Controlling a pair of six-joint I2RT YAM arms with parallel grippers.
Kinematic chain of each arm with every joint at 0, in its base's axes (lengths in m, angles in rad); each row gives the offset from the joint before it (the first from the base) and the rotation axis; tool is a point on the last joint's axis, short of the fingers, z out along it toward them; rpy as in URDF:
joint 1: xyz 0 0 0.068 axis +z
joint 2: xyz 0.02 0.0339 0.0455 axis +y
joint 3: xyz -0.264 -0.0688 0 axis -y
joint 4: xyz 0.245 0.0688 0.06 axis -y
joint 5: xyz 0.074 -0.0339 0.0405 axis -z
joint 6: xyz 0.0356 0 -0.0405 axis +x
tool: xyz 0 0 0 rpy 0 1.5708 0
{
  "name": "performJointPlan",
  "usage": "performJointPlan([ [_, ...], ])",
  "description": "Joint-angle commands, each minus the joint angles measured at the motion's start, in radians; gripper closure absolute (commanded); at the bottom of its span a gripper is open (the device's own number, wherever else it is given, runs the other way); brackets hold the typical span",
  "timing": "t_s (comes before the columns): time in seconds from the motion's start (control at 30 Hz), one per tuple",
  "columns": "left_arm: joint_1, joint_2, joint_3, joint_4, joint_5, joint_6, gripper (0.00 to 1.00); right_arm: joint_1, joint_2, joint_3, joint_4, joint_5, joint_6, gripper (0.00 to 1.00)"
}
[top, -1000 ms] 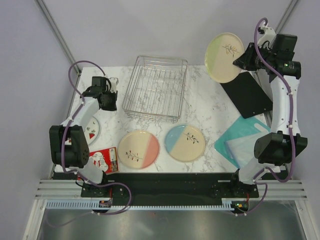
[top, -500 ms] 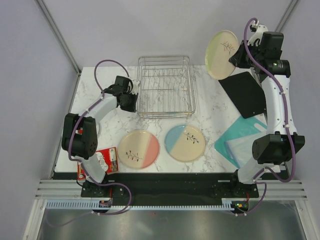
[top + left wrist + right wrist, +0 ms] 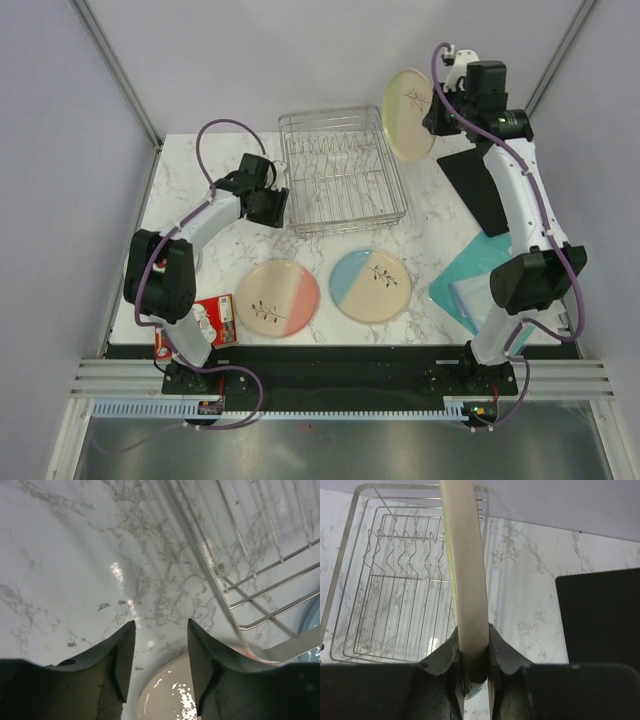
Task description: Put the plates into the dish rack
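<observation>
The dish rack point(image 3: 340, 170), a silver wire basket, stands at the back middle of the marble table. My right gripper point(image 3: 432, 118) is shut on the rim of the green-and-cream plate point(image 3: 408, 113), holding it on edge above the rack's right rear corner. In the right wrist view the plate point(image 3: 465, 570) rises edge-on from my right gripper point(image 3: 472, 635), with the rack point(image 3: 395, 580) below left. My left gripper point(image 3: 272, 205) is open and empty beside the rack's front left corner point(image 3: 250, 580). The pink plate point(image 3: 277, 298) and the blue plate point(image 3: 370, 285) lie flat near the front.
A black board point(image 3: 490, 190) lies right of the rack, under the right arm. Teal and clear mats point(image 3: 480, 285) sit at the front right. A red-and-white packet point(image 3: 210, 320) lies at the front left by the left arm's base.
The left arm swung right against the rack, which shifted right and squared up; its jaws then opened. The right arm carried the green plate leftward, to above the rack's right rear corner.
</observation>
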Motion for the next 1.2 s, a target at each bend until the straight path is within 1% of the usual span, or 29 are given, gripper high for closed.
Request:
performJointPlan([
  [0.0, 0.047, -0.117, -0.057, -0.018, -0.059, -0.047, 0.30, 0.080, 0.106, 0.169, 0.159, 0.133, -0.041, 1.00],
  [0.03, 0.049, -0.139, -0.073, -0.021, -0.068, -0.049, 0.18, 0.090, 0.124, 0.188, 0.162, 0.154, -0.042, 1.00],
  [0.07, 0.049, -0.149, -0.079, -0.020, -0.118, -0.066, 0.01, 0.107, 0.139, 0.211, 0.167, 0.218, -0.069, 1.00],
  [0.17, 0.049, -0.178, -0.093, -0.011, -0.153, -0.048, 0.00, 0.135, 0.180, 0.246, 0.182, 0.298, -0.083, 1.00],
  [0.2, 0.049, -0.181, -0.093, -0.009, -0.163, -0.043, 0.00, 0.143, 0.196, 0.251, 0.188, 0.346, -0.088, 1.00],
  [0.27, 0.051, -0.183, -0.094, 0.001, -0.180, -0.032, 0.00, 0.161, 0.202, 0.252, 0.196, 0.384, -0.091, 1.00],
  [0.53, 0.052, -0.173, -0.082, 0.014, -0.157, -0.047, 0.00, 0.218, 0.245, 0.254, 0.229, 0.504, -0.110, 1.00],
  [0.8, 0.051, -0.176, -0.091, 0.020, -0.134, -0.053, 0.00, 0.238, 0.306, 0.288, 0.237, 0.519, -0.079, 1.00],
  [0.93, 0.052, -0.170, -0.091, 0.021, -0.130, -0.060, 0.00, 0.244, 0.332, 0.294, 0.246, 0.576, -0.067, 1.00],
  [1.03, 0.051, -0.166, -0.083, 0.020, -0.128, -0.061, 0.00, 0.245, 0.351, 0.297, 0.249, 0.591, -0.059, 1.00],
  [1.17, 0.051, -0.152, -0.077, 0.020, -0.121, -0.063, 0.00, 0.252, 0.381, 0.305, 0.253, 0.588, -0.054, 1.00],
])
